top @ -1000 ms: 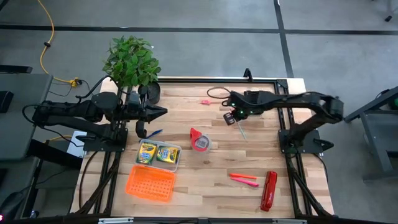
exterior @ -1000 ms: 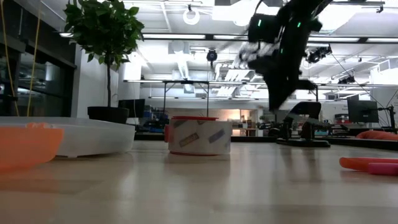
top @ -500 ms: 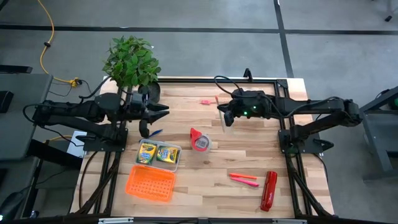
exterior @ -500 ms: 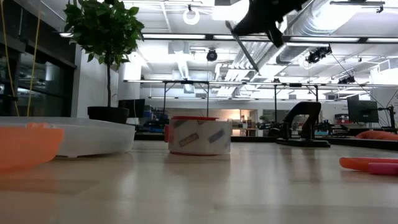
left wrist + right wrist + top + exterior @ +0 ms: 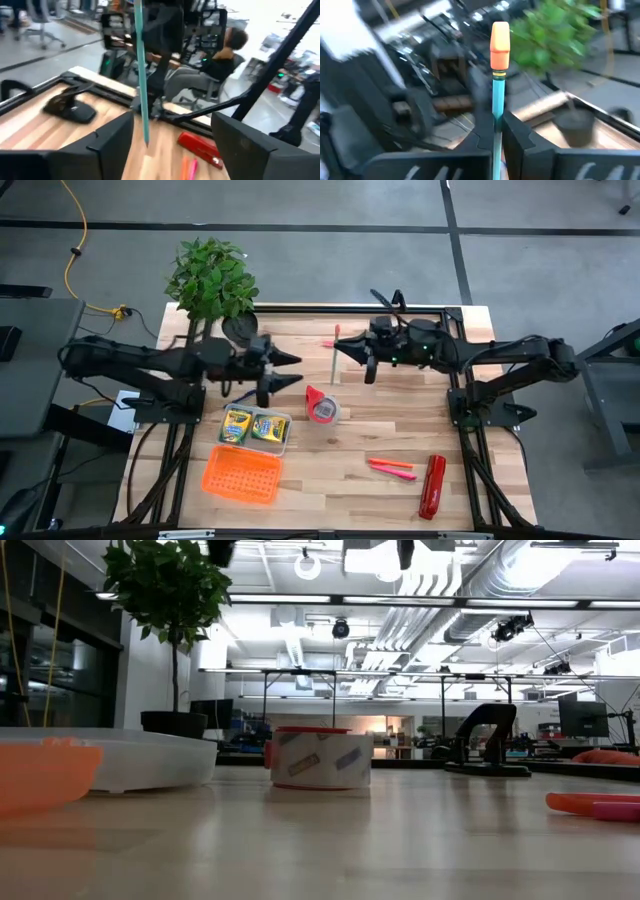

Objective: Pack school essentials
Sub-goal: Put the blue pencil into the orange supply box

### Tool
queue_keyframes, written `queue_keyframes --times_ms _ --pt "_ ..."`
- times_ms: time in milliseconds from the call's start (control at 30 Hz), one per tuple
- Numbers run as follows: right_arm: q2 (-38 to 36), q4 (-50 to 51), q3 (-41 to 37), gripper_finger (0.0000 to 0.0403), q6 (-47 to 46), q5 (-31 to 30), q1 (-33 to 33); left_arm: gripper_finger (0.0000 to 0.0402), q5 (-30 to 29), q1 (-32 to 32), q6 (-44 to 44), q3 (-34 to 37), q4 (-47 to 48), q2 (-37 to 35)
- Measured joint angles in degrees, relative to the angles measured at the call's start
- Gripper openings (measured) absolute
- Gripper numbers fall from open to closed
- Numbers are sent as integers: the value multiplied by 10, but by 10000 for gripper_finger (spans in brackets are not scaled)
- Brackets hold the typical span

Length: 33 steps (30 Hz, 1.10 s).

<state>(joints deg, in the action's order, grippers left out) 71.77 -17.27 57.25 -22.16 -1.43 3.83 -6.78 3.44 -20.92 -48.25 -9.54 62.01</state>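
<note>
Right gripper (image 5: 350, 352) clenched on teal pencil (image 5: 334, 356), held raised over table (image 5: 400, 430) back-centre, eraser end up. Left gripper (image 5: 288, 367) released, fingers spread, empty, raised facing pencil, near it but apart. Two crayon boxes (image 5: 254, 426) in clear tray. Blue pen (image 5: 243, 395) beside tray. Markers (image 5: 392, 468) near stapler (image 5: 432, 486). Orange basket (image 5: 241, 476) front-left.
</note>
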Motion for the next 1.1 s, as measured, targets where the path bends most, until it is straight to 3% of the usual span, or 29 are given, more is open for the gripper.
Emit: queue_keyframes --times_ms 200,400,600,867,1100 --pt "23 -67 0 0 -7 24 -17 270 13 23 -14 0 -74 74" --pt "33 -76 0 0 0 24 -21 271 82 37 -44 0 -175 113" --pt "34 -79 0 0 2 20 -21 252 96 37 -45 -16 -172 140" --pt "34 -91 0 0 4 25 -21 184 87 41 -48 -46 -174 178" --pt "34 -78 0 0 16 25 -21 80 96 41 -44 -46 -171 169"
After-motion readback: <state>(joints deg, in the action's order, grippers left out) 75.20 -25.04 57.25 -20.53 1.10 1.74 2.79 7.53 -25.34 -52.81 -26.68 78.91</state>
